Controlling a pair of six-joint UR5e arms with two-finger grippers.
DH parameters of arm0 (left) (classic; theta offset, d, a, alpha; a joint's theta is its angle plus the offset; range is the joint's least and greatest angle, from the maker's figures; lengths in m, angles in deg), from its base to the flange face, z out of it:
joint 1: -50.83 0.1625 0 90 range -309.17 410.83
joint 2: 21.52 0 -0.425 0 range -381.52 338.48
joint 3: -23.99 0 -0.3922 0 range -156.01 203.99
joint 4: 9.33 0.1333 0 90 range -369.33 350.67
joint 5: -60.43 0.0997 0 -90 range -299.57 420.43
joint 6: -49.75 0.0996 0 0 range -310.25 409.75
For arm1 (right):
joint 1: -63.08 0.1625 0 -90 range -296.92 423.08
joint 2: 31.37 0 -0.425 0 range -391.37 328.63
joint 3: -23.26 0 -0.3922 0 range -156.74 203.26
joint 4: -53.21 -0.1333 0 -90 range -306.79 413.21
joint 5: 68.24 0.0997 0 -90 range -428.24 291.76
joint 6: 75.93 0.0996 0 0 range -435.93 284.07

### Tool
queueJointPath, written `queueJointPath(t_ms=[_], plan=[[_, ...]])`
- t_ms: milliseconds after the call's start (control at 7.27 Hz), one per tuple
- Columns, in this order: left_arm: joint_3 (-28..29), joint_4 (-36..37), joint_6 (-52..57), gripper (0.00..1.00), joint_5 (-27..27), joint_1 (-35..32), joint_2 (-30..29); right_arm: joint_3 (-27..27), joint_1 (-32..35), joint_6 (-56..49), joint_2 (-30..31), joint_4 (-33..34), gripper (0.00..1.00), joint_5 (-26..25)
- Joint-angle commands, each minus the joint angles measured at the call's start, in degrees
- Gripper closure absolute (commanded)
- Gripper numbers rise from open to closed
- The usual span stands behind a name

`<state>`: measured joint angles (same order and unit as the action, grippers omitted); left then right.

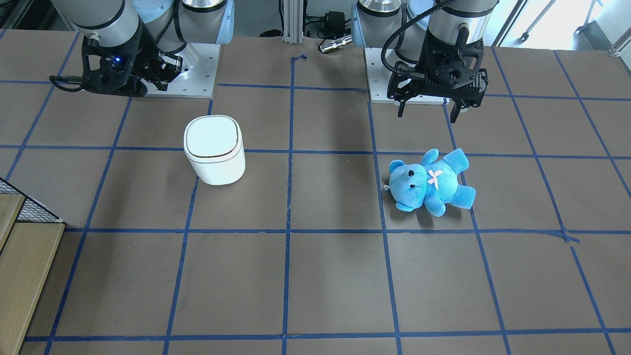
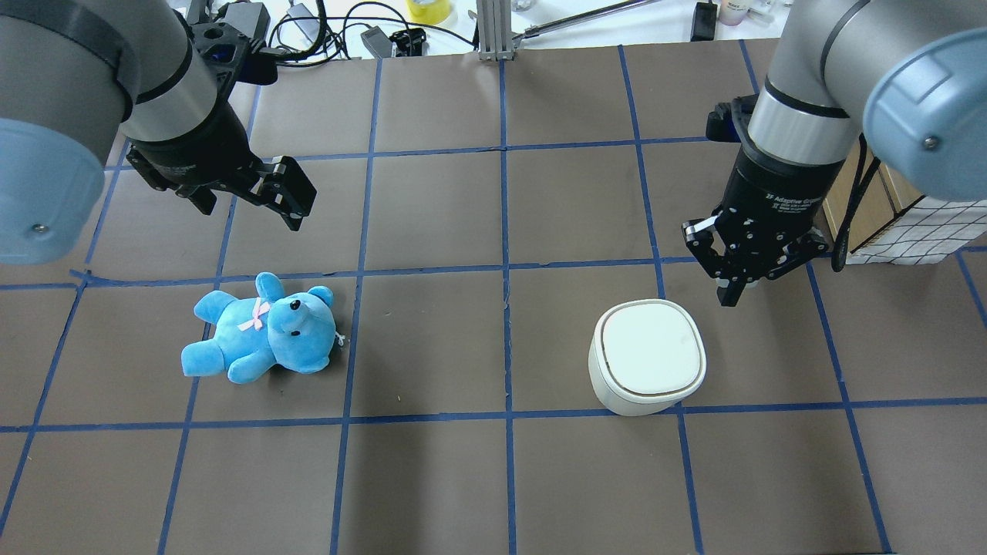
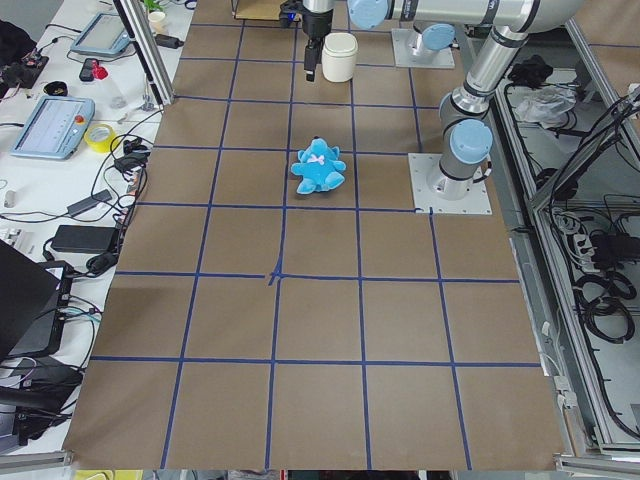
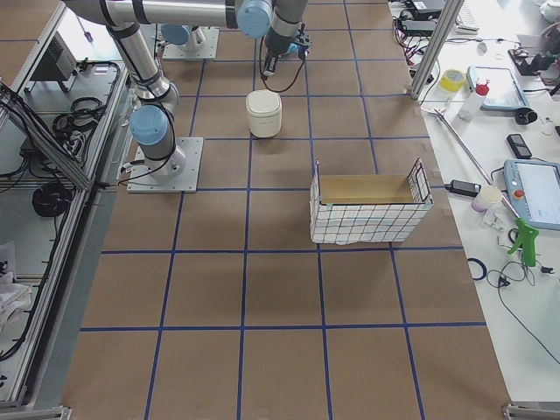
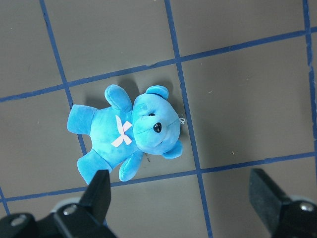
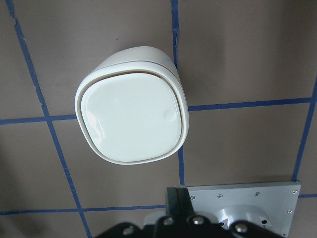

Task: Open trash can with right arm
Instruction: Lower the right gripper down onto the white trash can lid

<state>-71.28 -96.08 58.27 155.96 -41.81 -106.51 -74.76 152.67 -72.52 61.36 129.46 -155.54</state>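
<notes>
Table: a wide brown table (image 2: pixel 432 478) marked into squares with blue tape fills every view.

Right arm: a silver robot right arm (image 2: pixel 802 116) with pale-blue joint caps reaches out over the robot's right half of the table.

Left arm: a matching silver left arm (image 2: pixel 154 100) hangs over the other half.

Crate: a wire-grid crate (image 4: pixel 367 223) with a cardboard-coloured inside stands near the table's right end, well apart from the bin.

Trash can: a small white plastic trash can (image 2: pixel 648 351), rounded-square, stands upright on the robot's right side. Its flip lid lies flat and closed, with a thin dark seam below the rim.

Teddy bear: a bright blue plush teddy bear (image 2: pixel 262 339) with a pink bow lies on its back on the left half.

Right gripper: the black right gripper (image 2: pixel 730 294) hangs above and to one side of the trash can without touching it. Its fingers are pressed together and pinch nothing.

Left gripper: the black left gripper (image 1: pixel 427 111) hovers near the teddy bear with its fingers spread wide and empty.

Step in hand: judging by the closed lid, this is the approach, and opening has not begun.

Next move: it likely calls for lowering the closed fingertips onto the lid, squarely enough not to tip the light bin.

Writing: white lettering (image 2: pixel 794 202) on the right gripper's body includes the word "Adaptive". The rest is too small to read.
</notes>
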Motion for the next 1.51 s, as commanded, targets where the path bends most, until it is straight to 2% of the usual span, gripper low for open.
queueJointPath(t_ms=[0, 550, 1375], plan=[[0.0, 0.0, 0.0, 0.00, 0.0, 0.0, 0.0, -4.4, 0.0, -0.1, -0.5, 4.0, 1.00, 1.1], [0.0, 0.0, 0.0, 0.00, 0.0, 0.0, 0.0, -6.0, 0.1, -0.1, -4.0, 5.9, 1.00, 1.1], [0.0, 0.0, 0.0, 0.00, 0.0, 0.0, 0.0, -9.6, 0.1, -0.1, -5.1, 9.2, 1.00, 1.1]])
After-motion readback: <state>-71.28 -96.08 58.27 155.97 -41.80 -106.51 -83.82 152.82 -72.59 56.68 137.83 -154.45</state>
